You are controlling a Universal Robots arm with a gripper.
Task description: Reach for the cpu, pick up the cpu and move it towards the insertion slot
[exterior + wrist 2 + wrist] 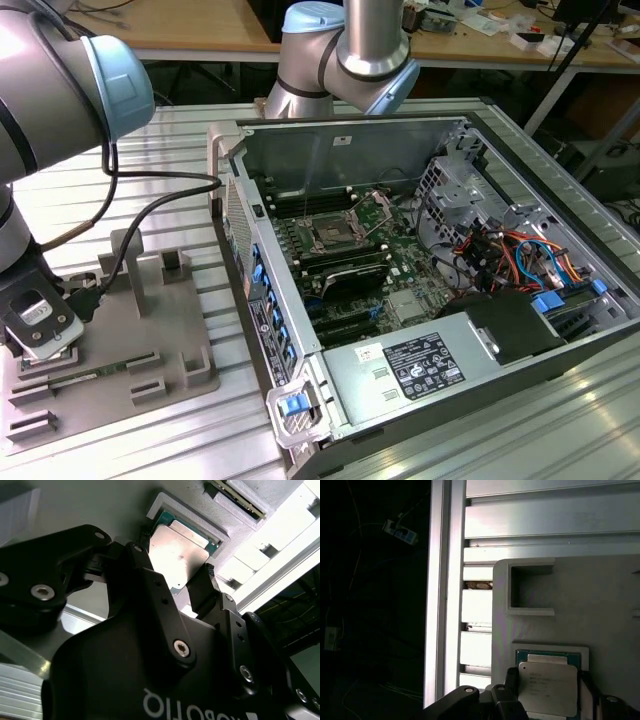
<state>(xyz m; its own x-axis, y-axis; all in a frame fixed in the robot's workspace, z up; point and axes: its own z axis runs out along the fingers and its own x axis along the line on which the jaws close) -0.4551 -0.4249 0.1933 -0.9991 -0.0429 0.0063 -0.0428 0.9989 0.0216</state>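
The cpu [547, 687], a flat square chip with a silvery top and green rim, lies in a recess of the grey plastic tray [160, 320] at the exterior view's left. My gripper [45, 350] is down over it. In both wrist views the black fingers [202, 587] press against opposite edges of the cpu [177, 547], so my gripper [172, 567] looks shut on it. The chip has not left its recess. The insertion slot [328, 235], a metal-framed socket with a dark centre, sits on the motherboard inside the open computer case.
The open computer case [420, 250] stands at the exterior view's right, its near wall [250, 260] rising between tray and socket. Black memory slots [345, 275] and coloured cables [520, 265] lie inside. Raised grey blocks [175, 262] stand on the tray. A black cable [150, 215] hangs from my arm.
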